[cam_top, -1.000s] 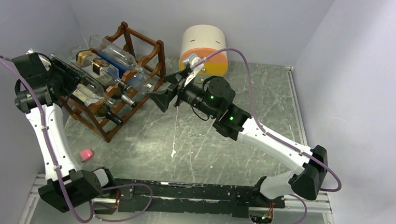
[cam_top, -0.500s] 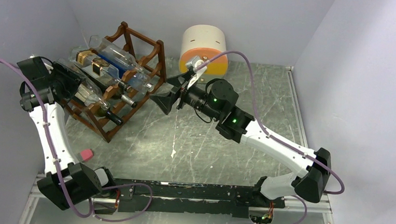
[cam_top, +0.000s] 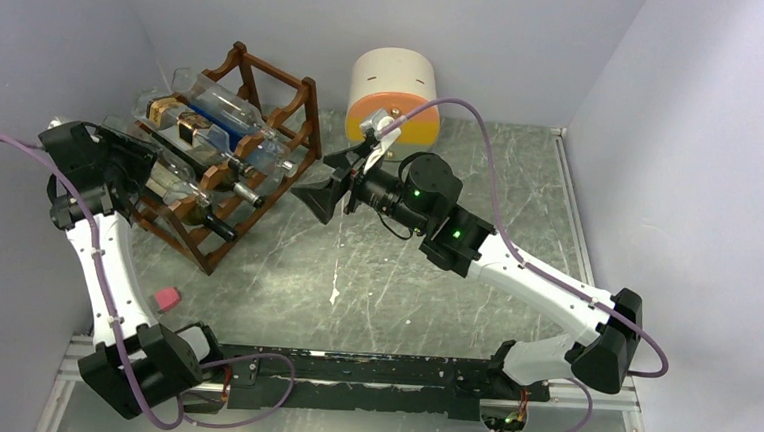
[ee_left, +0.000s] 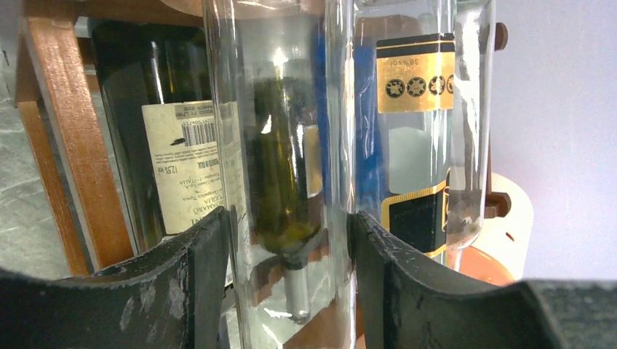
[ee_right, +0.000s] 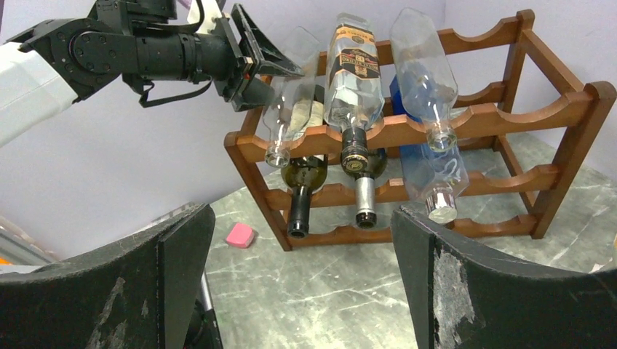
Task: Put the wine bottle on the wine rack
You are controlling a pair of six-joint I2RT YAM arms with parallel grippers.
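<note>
Right wrist view shows the left gripper [ee_right: 273, 73], upper left, squeezing a clear wine bottle [ee_right: 289, 109] lying on the wine rack [ee_right: 560, 109], and the right gripper [ee_right: 300, 214] wide open, holding nothing.

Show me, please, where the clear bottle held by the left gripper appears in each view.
Top external: the clear bottle lies at the rack's near-left end, beside the left gripper.
Left wrist: the clear bottle runs up the centre of the frame, between the fingers.
Right wrist: the clear bottle is upper centre-left, leftmost on the top tier.
Shared landmark: the wine rack, visible in all three views.
</note>
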